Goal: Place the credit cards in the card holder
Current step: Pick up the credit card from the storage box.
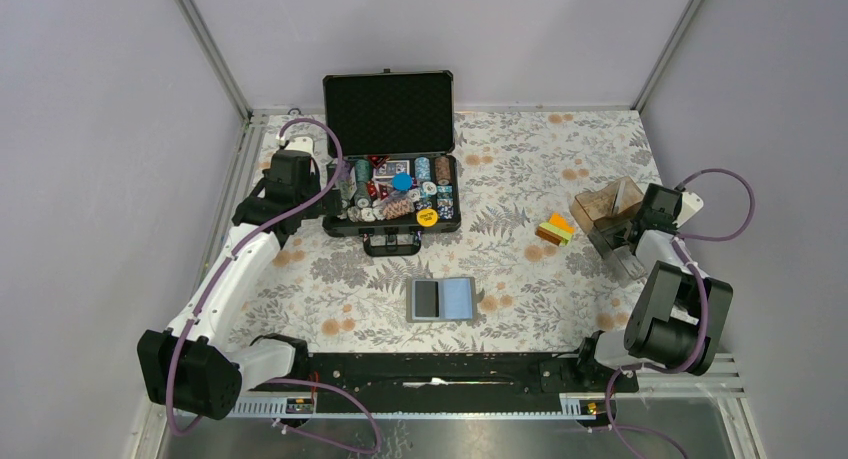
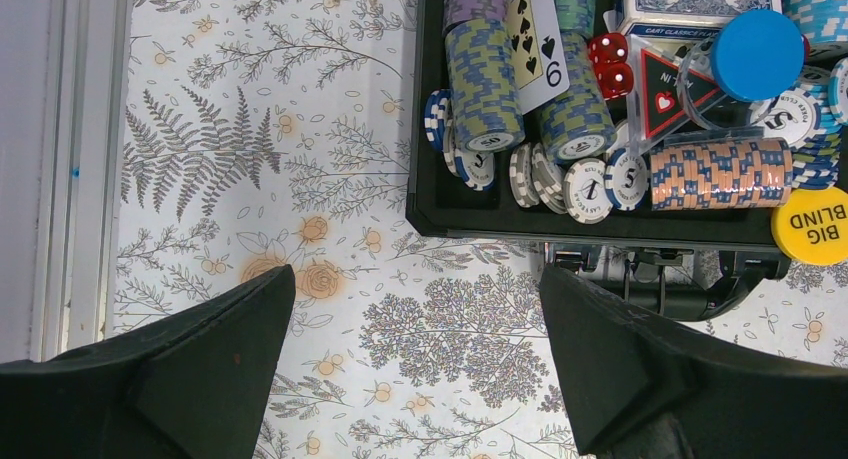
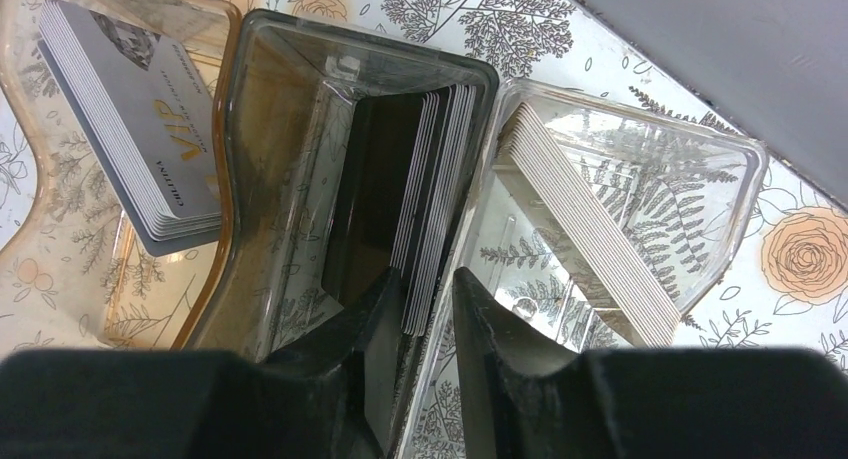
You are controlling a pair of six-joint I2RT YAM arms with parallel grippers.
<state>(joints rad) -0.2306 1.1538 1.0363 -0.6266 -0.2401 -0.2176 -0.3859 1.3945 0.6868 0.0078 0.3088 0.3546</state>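
Observation:
A small orange, yellow and green pile lies on the cloth right of centre. Nearer the front, the card holder (image 1: 441,299) lies open and flat, one panel dark and one light blue. My right gripper (image 1: 628,237) is down in the clear brownish acrylic box (image 1: 608,207). In the right wrist view this gripper (image 3: 427,276) straddles the lower corner of a white-edged card stack (image 3: 435,179) and a divider wall; the jaws are narrow and any clamping is unclear. My left gripper (image 2: 415,271) hangs wide open over bare cloth, holding nothing.
The black chip case (image 1: 392,169) stands open at the back, full of chips, dice and a boxed deck; its front rim (image 2: 440,214) is just beyond my left fingers. The acrylic box also holds grey VIP cards (image 3: 130,129) and a pale stack (image 3: 590,229).

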